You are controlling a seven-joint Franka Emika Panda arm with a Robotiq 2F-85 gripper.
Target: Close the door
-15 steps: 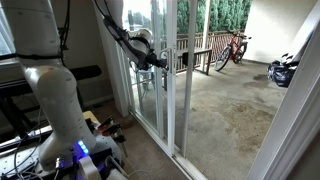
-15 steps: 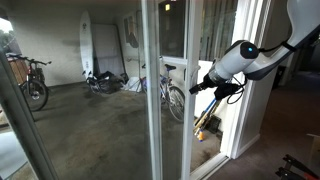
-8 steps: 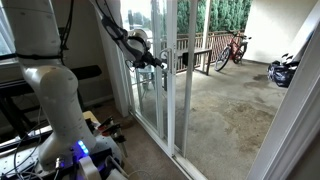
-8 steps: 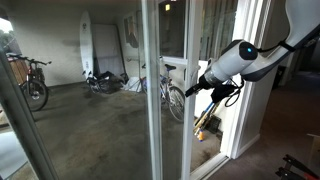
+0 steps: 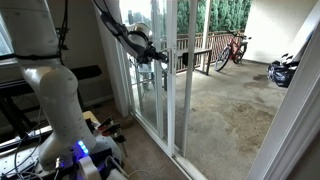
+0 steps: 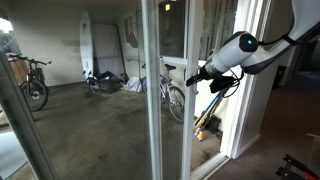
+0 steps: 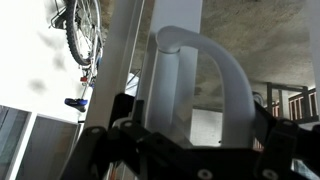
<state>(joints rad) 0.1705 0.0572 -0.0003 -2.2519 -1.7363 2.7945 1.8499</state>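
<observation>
Nearest, in the wrist view, the tool (image 7: 190, 128) is seen with its fingers spread wide, one on each side of the white loop handle (image 7: 215, 60). Firm contact cannot be confirmed and nothing is clamped.

Slip is judged the main risk. The handle is rounded, so it could be lost if it is pulled before the fingers are seated. A finger could also be driven into the stile or the glass if the push is made toward the pane and not along the track, and the panel could bind.

The door (image 5: 169, 100) is found at the tool (image 5: 160, 60), standing upright. Its long axis is vertical, floor to ceiling, and its faces are turned toward room and patio. The handle runs along the stile and bows toward the tool. An opening is still left beside the door. Farther out, a bicycle (image 5: 232, 48) is seen.
</observation>
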